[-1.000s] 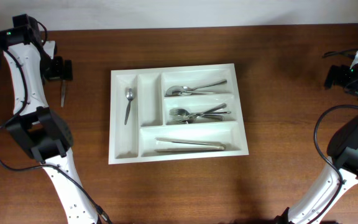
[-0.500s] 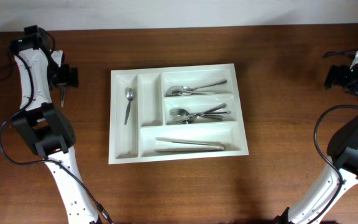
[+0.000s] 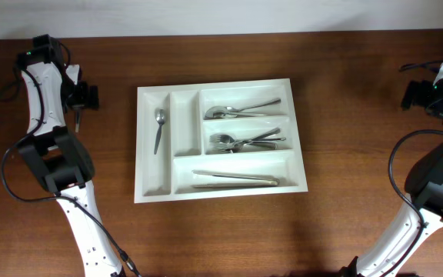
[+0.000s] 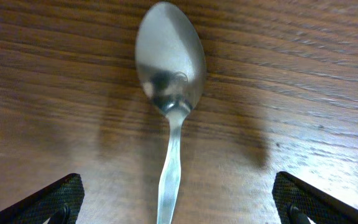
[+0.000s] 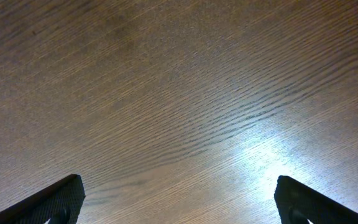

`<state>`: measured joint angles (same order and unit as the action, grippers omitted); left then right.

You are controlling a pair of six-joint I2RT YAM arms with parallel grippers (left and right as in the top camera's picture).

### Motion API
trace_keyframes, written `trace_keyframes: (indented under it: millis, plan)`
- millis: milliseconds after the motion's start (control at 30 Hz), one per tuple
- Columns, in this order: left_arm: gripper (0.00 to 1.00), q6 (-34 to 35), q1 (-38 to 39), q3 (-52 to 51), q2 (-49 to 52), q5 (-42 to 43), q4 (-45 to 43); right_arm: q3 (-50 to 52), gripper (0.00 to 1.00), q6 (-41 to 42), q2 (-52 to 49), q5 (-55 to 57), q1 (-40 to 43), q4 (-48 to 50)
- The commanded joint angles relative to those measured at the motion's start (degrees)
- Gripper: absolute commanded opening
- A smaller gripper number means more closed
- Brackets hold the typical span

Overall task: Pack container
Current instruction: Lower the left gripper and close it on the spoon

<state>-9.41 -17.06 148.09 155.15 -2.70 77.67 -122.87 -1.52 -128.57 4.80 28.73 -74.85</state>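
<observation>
Steel spoon (image 4: 169, 68) at upper left lies centred under my wide-open, empty left gripper (image 4: 179, 202); I should lower straight onto its handle

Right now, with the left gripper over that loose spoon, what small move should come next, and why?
Probably lower the left gripper and close it on the spoon's handle. The spoon lies flat on the table, outside the tray, roughly centred between the gripper's wide-open jaws, and nothing is held yet.

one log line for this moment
left gripper: open above spoon on table | right gripper: open over table | container: cutlery in four compartments
</observation>
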Motion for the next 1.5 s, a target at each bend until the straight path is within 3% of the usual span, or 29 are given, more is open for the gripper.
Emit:
trace_keyframes:
  millis: [0, 500, 633, 1233, 1467]
  plan:
    - [0.99, -0.3, -0.4, 0.9, 1.1, 1.0, -0.6, 0.2, 0.99, 0.5, 0.7, -0.1, -0.2, 0.1]
    - [1.0, -1.0, -0.4, 0.9, 1.6, 1.0, -0.8, 0.2, 0.99, 0.5, 0.7, -0.1, -0.2, 0.1]
    - [0.96, -1.0, -0.4, 0.9, 1.7, 1.0, -0.8, 0.2, 0.99, 0.5, 0.7, -0.1, -0.2, 0.2]
    - [1.0, -1.0, -0.4, 0.9, 4.9, 3.0, 0.7, 0.2, 0.99, 0.5, 0.7, -0.1, -0.2, 0.2]
    - [0.59, -0.9, -0.4, 0.9, 4.9, 3.0, 0.3, 0.2, 0.99, 0.5, 0.7, -0.1, -0.2, 0.1]
